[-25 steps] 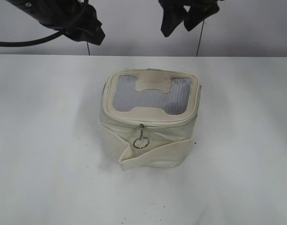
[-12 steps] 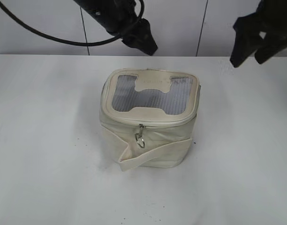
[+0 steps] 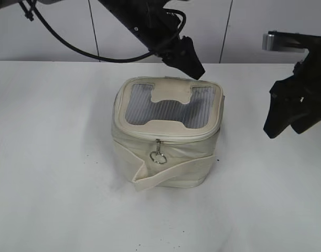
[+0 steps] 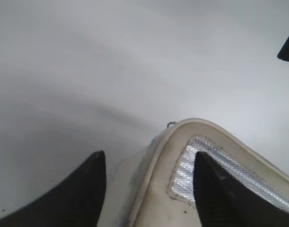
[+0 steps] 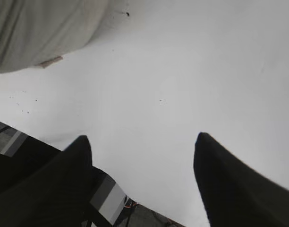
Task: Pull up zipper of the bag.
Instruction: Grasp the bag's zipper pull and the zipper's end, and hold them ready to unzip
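Observation:
The cream-white boxy bag (image 3: 166, 152) stands mid-table, its grey ribbed window top with the H-shaped patch facing up. The zipper (image 3: 166, 138) runs around the top rim; a silver slider with a ring pull (image 3: 158, 156) hangs on the front. My left gripper (image 3: 194, 71) is open and hovers just above the bag's back edge. In the left wrist view its fingers (image 4: 149, 161) straddle a corner of the bag (image 4: 163, 156), where a small metal slider (image 4: 171, 124) shows. My right gripper (image 3: 276, 123) is open and empty, to the right of the bag, over bare table (image 5: 142, 142).
The white table (image 3: 55, 157) extends all round the bag. A grey wall with dark seams stands behind. In the right wrist view the bag's side (image 5: 36, 33) is at top left and the table's edge (image 5: 135, 203) runs along the bottom.
The left gripper has moved right and down to the bag's back edge. The right gripper has moved right and then dropped to beside the bag. The ring pull swung slightly.

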`<state>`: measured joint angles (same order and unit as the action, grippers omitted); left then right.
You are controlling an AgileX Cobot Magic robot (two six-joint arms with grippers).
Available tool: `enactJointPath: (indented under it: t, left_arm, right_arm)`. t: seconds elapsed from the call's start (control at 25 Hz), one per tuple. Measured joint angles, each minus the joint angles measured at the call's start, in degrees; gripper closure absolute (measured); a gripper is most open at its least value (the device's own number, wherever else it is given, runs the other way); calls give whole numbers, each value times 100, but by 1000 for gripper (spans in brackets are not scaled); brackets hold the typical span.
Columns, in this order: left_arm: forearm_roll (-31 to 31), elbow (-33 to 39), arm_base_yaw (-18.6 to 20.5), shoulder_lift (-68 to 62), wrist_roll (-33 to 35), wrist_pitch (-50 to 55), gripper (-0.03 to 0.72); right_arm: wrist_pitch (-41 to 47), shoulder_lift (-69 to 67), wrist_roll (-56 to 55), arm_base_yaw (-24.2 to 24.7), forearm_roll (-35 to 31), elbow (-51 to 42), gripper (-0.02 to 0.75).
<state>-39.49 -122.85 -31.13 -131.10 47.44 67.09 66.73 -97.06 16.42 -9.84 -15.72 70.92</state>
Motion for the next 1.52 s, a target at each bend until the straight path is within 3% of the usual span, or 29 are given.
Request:
enactJointPath:
  t: [0.4,0.48,0.64,0.76,1.04,1.32,1.52]
  left_arm:
    - [-12,-141,-277,-491,5,212,239]
    - [151,-147,-355,-501,5,212,308]
    - [338,-164,-403,-501,5,184,593]
    - [422,-175,-414,-493,5,184,598]
    - [689,-175,-436,-347,-6,240,613]
    - [719,-175,-442,-347,-11,235,618]
    - [731,-175,-442,-342,-11,239,620]
  right_arm:
    - [-641,21,434,0,-425,-333,211]
    - [-748,21,648,0,-576,-333,211]
    - [-1010,21,960,0,-628,-339,211]
    - [-1252,21,1371,0,-771,-435,211]
    - [-1917,-17,2829,0,-1798,-873,211]
    - [-2365,-545,3480,-5,-2147,-887,211]
    - [-2616,-911,4536,-5,-3044,-897,214]
